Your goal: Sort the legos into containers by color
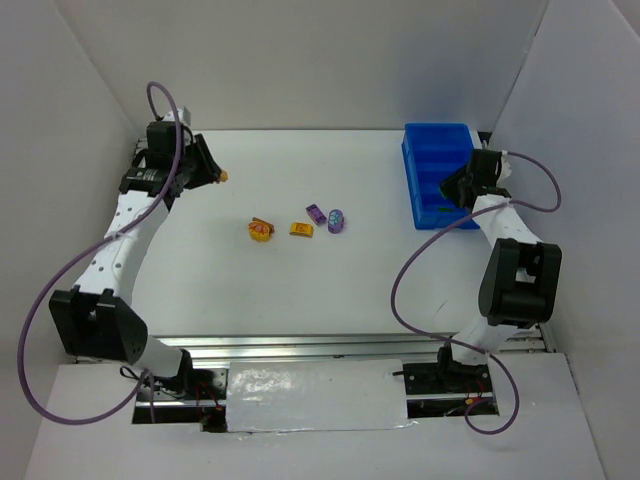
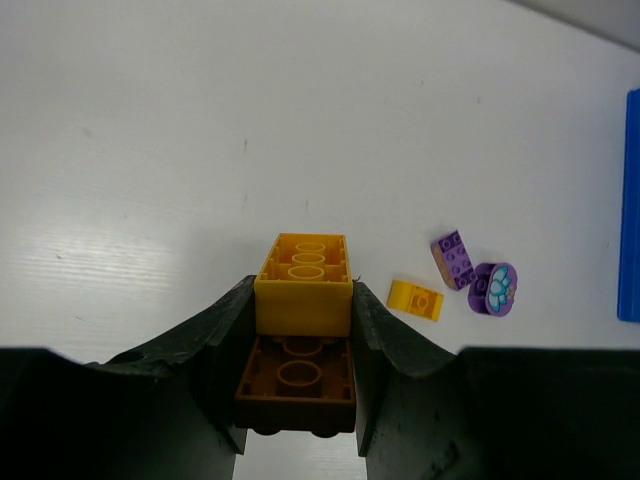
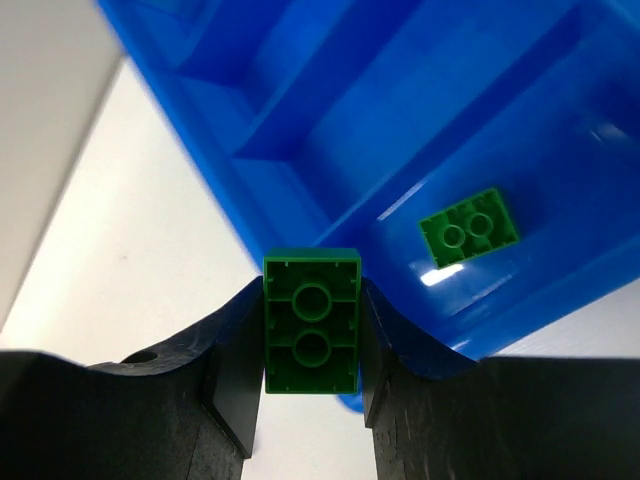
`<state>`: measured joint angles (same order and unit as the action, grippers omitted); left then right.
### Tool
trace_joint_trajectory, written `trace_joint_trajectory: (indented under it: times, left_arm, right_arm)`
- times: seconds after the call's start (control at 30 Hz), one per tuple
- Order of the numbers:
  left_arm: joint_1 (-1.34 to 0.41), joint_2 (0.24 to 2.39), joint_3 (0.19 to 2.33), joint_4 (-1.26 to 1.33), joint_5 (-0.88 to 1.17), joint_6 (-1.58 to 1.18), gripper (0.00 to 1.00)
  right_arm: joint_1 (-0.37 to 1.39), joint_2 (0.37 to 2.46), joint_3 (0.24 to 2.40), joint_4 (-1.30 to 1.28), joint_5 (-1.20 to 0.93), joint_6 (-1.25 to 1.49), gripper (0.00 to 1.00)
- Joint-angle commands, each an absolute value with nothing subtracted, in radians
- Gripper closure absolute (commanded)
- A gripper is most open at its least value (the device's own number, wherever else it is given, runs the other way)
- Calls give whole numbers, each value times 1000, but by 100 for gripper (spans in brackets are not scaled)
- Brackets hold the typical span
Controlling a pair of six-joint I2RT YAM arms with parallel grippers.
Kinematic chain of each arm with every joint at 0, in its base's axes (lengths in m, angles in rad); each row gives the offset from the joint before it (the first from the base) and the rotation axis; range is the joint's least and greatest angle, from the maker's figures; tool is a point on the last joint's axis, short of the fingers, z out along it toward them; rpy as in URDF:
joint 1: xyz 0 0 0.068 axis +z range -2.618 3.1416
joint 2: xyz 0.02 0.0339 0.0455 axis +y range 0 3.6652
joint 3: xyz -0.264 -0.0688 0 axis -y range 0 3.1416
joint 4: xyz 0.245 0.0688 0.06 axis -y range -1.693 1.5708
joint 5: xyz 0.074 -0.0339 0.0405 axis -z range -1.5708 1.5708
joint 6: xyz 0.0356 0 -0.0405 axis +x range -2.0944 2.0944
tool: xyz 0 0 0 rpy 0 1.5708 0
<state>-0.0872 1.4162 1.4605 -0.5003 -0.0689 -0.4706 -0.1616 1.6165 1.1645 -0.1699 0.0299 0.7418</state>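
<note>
My left gripper (image 2: 300,335) is shut on a yellow lego (image 2: 303,290) stacked with a brown lego (image 2: 296,385), held above the table at the far left (image 1: 213,176). To the right of it on the table lie a small yellow piece (image 2: 415,300), a purple brick (image 2: 453,258) and a round purple piece (image 2: 493,288). My right gripper (image 3: 311,350) is shut on a green lego (image 3: 311,335) at the near edge of the blue tray of containers (image 3: 400,120). A second green lego (image 3: 469,227) lies inside one compartment.
The blue tray (image 1: 436,131) stands at the back right, with my right gripper (image 1: 450,189) over its near end. An orange-yellow piece (image 1: 261,230) lies left of the yellow one (image 1: 302,230). White walls close in the table on three sides.
</note>
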Motion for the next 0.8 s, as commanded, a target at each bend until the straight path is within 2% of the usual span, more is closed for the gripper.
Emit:
trace_joint_trajectory:
  times: [0.0, 0.23, 0.47, 0.53, 0.63, 0.77]
  left_arm:
    - [-86, 1483, 1447, -500, 47, -503, 100]
    - [-89, 1503, 1450, -566, 101, -598, 100]
    - [-123, 1437, 1407, -548, 23, -569, 100]
    - [-135, 1443, 1402, -548, 15, -548, 100]
    - [-138, 1462, 1394, -540, 40, -554, 100]
    - [-153, 1471, 1428, -544, 43, -537, 100]
  right_arm:
    - [-158, 1634, 1204, -208, 122, 804, 100]
    - [-158, 1615, 1198, -301, 247, 880, 100]
    - [-156, 1703, 1307, -330, 290, 924, 100]
    - [-156, 1729, 1334, -316, 287, 902, 96]
    - [-158, 1773, 1394, -343, 284, 887, 85]
    - [-156, 1790, 1385, -351, 281, 903, 84]
